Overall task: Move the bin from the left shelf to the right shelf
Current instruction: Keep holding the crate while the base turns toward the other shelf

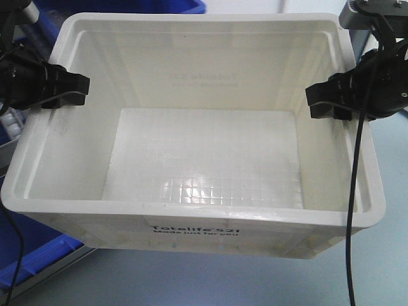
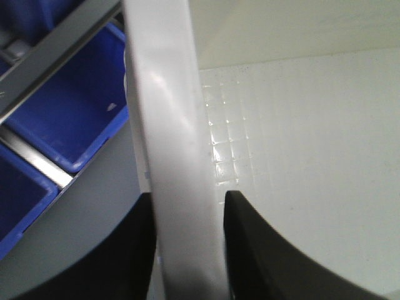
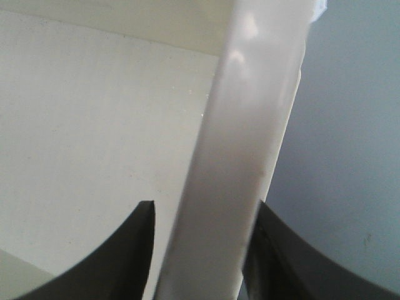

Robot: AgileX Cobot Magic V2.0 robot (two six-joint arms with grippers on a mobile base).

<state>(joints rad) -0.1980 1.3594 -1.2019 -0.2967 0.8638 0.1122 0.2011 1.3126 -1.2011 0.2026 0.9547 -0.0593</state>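
Note:
A large white empty bin (image 1: 197,217) with a grid-patterned floor and black lettering on its front wall fills the front view. My left gripper (image 1: 71,89) straddles the bin's left rim. In the left wrist view the gripper (image 2: 187,250) has a black finger pressed on each side of the rim (image 2: 169,125). My right gripper (image 1: 324,102) straddles the right rim. In the right wrist view the gripper (image 3: 203,250) has its fingers on either side of the rim (image 3: 250,125). Both are shut on the bin.
Blue bins (image 1: 29,258) sit on a metal shelf at the lower left, also in the left wrist view (image 2: 75,119) behind a grey rail (image 2: 56,56). Another blue bin (image 1: 127,5) lies behind the white one. Grey surface (image 1: 389,255) lies to the right.

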